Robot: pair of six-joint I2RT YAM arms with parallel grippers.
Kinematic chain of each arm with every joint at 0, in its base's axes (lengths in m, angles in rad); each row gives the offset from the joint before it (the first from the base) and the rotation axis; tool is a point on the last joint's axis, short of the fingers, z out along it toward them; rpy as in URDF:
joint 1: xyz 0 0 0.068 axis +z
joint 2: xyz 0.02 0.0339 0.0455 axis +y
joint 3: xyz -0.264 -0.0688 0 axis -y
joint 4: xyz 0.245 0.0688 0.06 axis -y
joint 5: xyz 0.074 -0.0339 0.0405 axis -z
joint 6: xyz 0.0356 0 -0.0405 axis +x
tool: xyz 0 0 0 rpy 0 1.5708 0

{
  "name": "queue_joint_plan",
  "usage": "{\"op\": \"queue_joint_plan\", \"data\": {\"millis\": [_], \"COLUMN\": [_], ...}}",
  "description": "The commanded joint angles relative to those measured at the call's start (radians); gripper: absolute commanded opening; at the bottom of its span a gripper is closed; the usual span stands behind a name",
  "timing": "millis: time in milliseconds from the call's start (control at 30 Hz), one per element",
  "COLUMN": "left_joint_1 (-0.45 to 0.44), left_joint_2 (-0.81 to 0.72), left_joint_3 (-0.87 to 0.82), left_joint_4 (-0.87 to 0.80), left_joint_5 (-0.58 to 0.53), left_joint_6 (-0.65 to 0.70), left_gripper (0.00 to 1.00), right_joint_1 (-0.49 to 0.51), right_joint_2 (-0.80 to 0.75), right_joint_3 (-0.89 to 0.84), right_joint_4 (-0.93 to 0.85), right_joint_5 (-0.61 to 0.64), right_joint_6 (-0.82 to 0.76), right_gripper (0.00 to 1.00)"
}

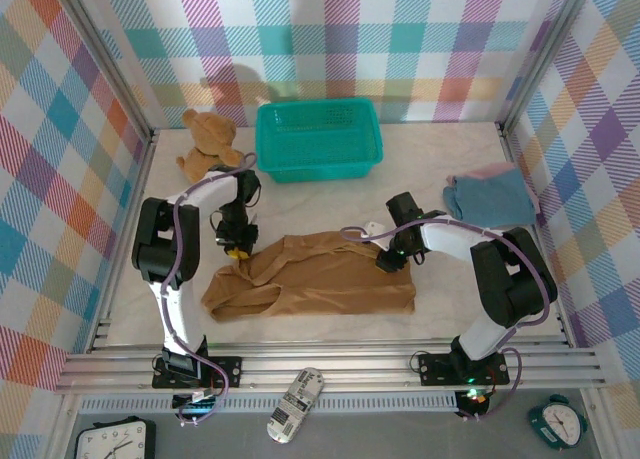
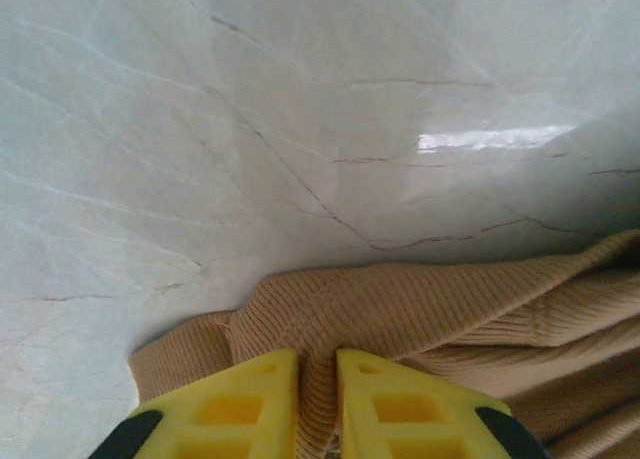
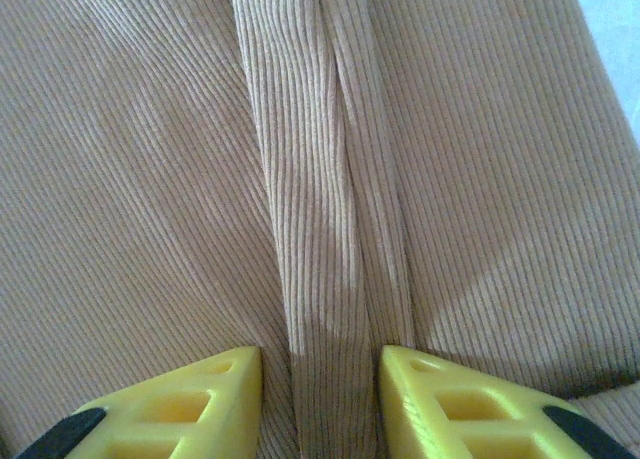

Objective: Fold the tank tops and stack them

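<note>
The ochre tank top (image 1: 320, 279) lies on the table (image 1: 330, 194) near the arms. Its long axis runs left to right, with the straps toward the left and the straight hem toward the right. The left pincer (image 1: 236, 247) is closed on cloth at its far left corner. The right pincer (image 1: 388, 262) is part open around a raised fold near the hem. The folded blue tank top (image 1: 490, 197) rests at the far right.

My right gripper (image 3: 320, 359) shows yellow, the tank top (image 1: 320, 279) ribbed ochre-brown; table (image 2: 200, 129) pale grey marble, thin dark veins; basket (image 1: 318, 139) teal mesh; walls (image 1: 330, 39) pastel plaid.
</note>
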Motion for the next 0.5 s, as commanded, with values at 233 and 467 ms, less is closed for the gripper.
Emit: {"op": "queue_joint_plan", "data": {"millis": [233, 467], "left_joint_1": [0.012, 0.012], "left_joint_2": [0.012, 0.033], "left_joint_3": [-0.019, -0.037], "left_joint_4": [-0.058, -0.071], "left_joint_5": [0.041, 0.003], "left_joint_6": [0.020, 0.013], "left_gripper": [0.27, 0.16], "right_joint_1": [-0.013, -0.015], "right_joint_2": [0.023, 0.026], "right_joint_3": [-0.014, -0.014], "right_joint_4": [-0.094, -0.099], "right_joint_5": [0.020, 0.024], "right_joint_6": [0.009, 0.011], "right_gripper": [0.36, 0.35]}}
